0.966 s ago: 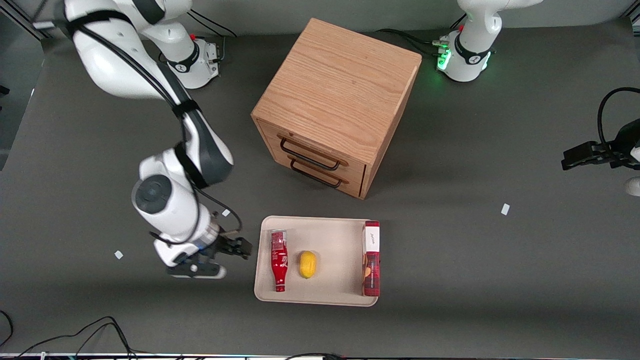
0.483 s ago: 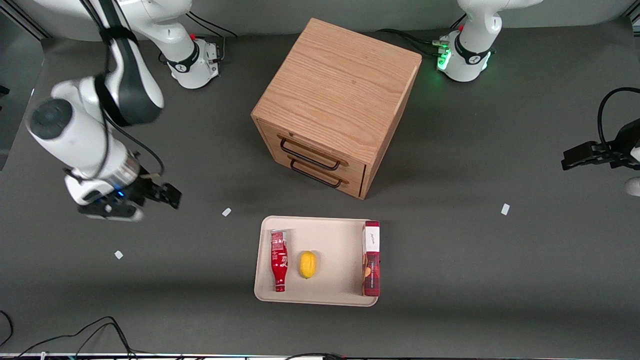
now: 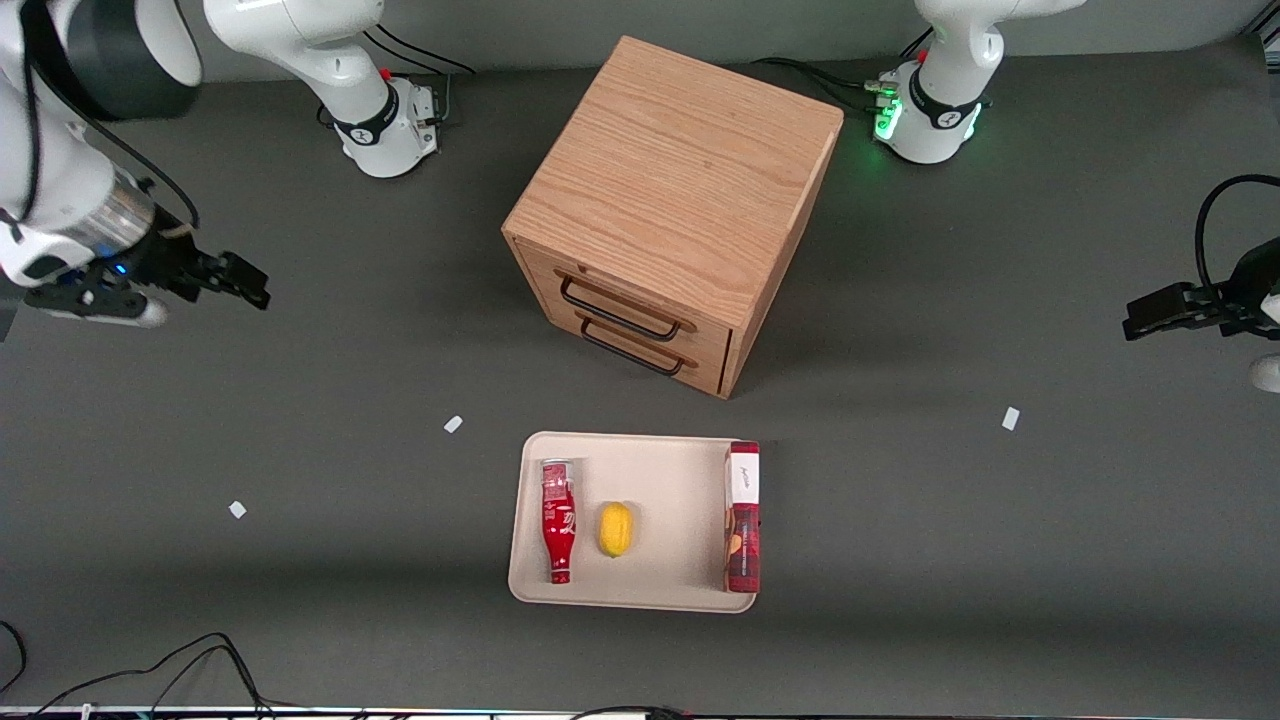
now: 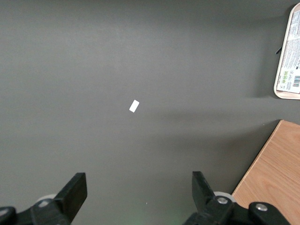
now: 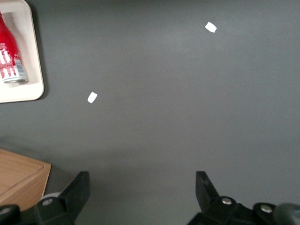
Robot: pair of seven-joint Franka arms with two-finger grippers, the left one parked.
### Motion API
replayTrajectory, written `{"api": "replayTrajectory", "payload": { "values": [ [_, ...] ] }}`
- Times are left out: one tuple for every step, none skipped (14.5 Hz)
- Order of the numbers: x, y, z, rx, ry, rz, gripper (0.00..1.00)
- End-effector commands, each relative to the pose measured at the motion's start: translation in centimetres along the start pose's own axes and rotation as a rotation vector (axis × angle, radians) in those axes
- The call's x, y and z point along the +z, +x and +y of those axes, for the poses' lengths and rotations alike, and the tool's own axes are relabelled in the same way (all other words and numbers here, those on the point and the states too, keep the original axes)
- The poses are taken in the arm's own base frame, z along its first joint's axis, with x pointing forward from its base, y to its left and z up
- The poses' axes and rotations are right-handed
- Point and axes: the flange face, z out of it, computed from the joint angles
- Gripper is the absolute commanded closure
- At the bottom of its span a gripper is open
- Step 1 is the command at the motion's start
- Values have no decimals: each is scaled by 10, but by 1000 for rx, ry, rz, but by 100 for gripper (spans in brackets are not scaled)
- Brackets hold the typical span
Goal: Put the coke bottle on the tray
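The coke bottle (image 3: pixel 557 520) lies on its side on the cream tray (image 3: pixel 668 480), at the tray's end toward the working arm, cap pointing toward the front camera. In the right wrist view the bottle (image 5: pixel 8 51) and a corner of the tray (image 5: pixel 33 90) show. My gripper (image 3: pixel 240 280) is open and empty, high above the bare table toward the working arm's end, well away from the tray. In the right wrist view my gripper (image 5: pixel 143 187) has its fingers wide apart with only grey table between them.
A yellow lemon (image 3: pixel 615 528) and a red box with a white end (image 3: pixel 742 515) also lie on the tray. A wooden two-drawer cabinet (image 3: pixel 670 200) stands farther from the front camera than the tray. Small white tape bits (image 3: pixel 453 424) dot the table.
My gripper has moved away from beside the tray, rising and travelling toward the working arm's end of the table. The bottle, lemon and box have stayed put on the tray.
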Motion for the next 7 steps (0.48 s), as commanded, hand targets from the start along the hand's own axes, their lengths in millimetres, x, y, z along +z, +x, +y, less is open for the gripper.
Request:
{"api": "replayTrajectory", "payload": {
  "values": [
    [-13,-13,1,-29,10,-12,0],
    [-19,-12,-1,-30,9,-10,0],
    [-26,-11,-2,-23,8,-10,0],
    [-29,-10,-2,-19,5,-23,0],
    [-34,-9,-3,-18,6,-17,0],
    [-38,-8,-3,-16,6,-13,0],
    [-37,-7,-3,-13,6,-14,0]
  ]
}}
